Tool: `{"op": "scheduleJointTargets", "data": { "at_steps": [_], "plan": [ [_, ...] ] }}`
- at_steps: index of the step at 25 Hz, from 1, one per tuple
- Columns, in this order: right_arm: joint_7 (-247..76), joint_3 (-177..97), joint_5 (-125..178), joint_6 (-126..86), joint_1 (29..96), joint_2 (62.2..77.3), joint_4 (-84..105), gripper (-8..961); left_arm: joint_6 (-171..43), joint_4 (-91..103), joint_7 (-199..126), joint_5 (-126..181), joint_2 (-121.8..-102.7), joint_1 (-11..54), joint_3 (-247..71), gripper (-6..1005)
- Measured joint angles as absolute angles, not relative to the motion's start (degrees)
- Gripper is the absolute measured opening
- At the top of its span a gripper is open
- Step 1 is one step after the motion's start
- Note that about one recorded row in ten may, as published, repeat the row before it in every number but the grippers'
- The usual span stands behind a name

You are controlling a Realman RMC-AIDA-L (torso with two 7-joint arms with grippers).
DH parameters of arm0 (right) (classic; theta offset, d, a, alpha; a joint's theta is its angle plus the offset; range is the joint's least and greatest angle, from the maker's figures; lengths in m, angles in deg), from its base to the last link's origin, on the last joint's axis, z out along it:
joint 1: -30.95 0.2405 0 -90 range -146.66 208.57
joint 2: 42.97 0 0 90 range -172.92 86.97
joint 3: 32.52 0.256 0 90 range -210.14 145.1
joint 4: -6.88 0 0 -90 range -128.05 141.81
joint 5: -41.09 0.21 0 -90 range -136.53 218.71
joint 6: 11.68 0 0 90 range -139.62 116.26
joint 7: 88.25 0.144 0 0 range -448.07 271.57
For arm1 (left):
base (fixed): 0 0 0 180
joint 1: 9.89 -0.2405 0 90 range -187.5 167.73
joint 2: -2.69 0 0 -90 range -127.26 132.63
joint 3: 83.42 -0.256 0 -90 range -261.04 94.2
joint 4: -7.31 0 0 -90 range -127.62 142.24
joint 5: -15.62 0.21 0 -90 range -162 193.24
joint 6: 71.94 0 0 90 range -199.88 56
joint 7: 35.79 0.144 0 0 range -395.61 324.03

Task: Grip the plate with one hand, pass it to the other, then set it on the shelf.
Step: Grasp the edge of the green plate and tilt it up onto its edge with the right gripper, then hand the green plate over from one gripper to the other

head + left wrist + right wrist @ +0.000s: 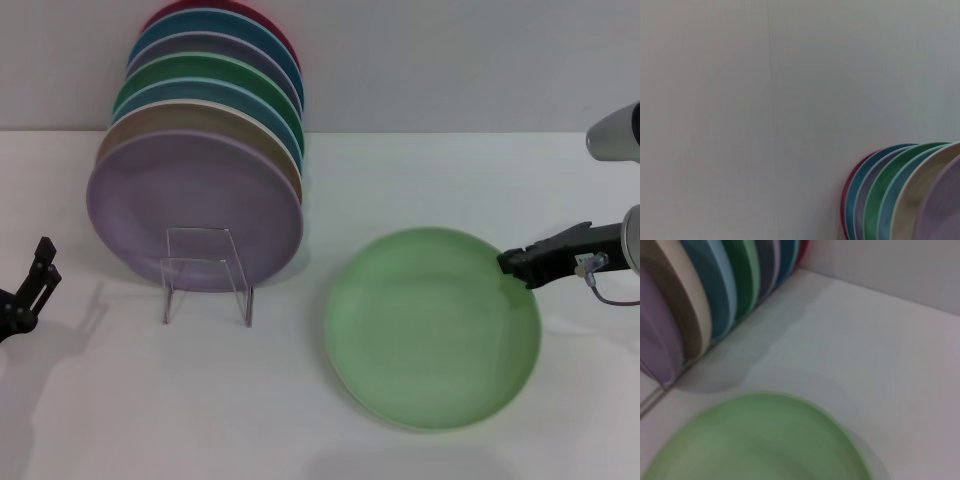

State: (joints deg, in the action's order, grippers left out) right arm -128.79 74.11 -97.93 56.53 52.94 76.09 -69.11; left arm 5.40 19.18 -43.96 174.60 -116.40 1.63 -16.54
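Lying flat at lower right, the plate [432, 342] is meeting our right gripper [512, 266] at its rim; the right pincer is shut, the left open, left gripper [25, 290] idling far left.

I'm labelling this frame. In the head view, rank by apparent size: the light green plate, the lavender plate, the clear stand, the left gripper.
1. Light green plate and lavender plate: near alike; the green one lies nearer the camera, so unranked.
2. Clear stand.
3. Left gripper, partly cut off at the frame edge.

Bare lab bench, white tabletop [420, 170], blank grey wall [450, 60]
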Motion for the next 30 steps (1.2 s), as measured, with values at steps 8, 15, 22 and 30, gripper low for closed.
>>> {"op": "scheduleJointTargets", "data": {
  "at_steps": [8,15,22,30],
  "plan": [
    [-133.7,74.0,-90.8,56.8,49.0,76.06,-74.6,13,6.0,20.6,-44.0,174.8,-116.38,0.8,-18.1,835],
    [-142.9,74.6,-82.6,55.9,42.4,76.11,-78.5,13,9.1,22.8,-43.6,175.5,-115.81,-0.4,-23.1,834],
    [-151.5,76.8,-75.8,54.6,38.2,76.18,-78.9,14,8.2,34.9,-40.8,179.3,-112.37,-2.4,-25.0,834],
    [-152.2,77.3,-75.5,54.5,38.1,76.21,-78.9,13,-34.6,79.4,-7.4,181.1,-113.23,-15.7,-21.4,833]
  ]
}}
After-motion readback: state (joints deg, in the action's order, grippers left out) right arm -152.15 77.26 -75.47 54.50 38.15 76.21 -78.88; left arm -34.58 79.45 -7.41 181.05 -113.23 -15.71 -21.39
